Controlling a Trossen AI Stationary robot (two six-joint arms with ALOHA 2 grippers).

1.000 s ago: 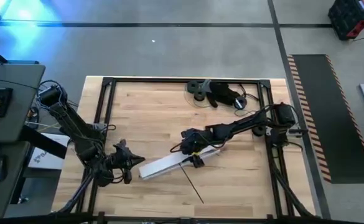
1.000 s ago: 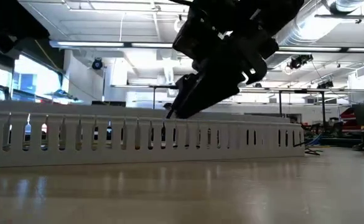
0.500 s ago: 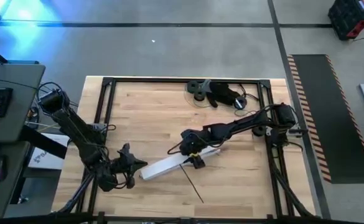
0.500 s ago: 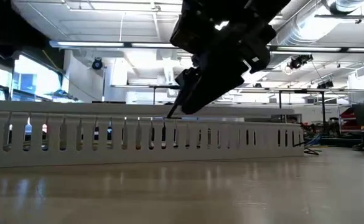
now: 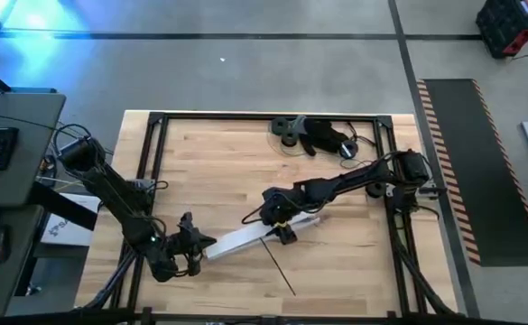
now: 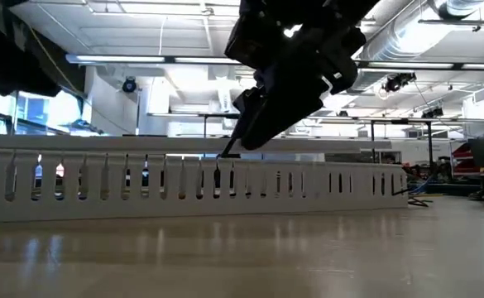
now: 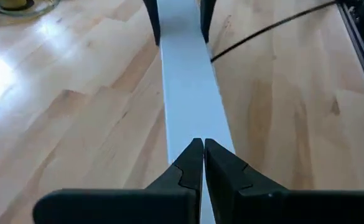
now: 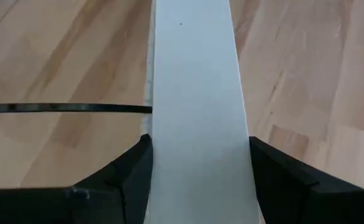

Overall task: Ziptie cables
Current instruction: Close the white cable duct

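A long white comb-toothed rail lies slantwise on the wooden table, its slotted side wall facing the low view. My right gripper stands over the rail's right part, one finger on each long side. My left gripper is shut, and its fingertips hover at the rail's left end. A thin black strip lies flat on the table, running from the rail's near side toward the near edge. The cables are in view. My right gripper pinches the rail's two long sides between its two fingers, coming from above and lying across it. The rail rests flat on the table. My left gripper's shut fingertips stand over the top of the rail's left end; whether they touch, I cannot tell.
Dark objects with thin wire loops lie at the table's far edge. A black metal frame runs around the tabletop. Bare wood spreads between the rail and the far edge.
My left gripper has moved toward the near edge and to the right, closing in on the rail's left end, with its fingers kept shut. The rail and the black strip lie as before.
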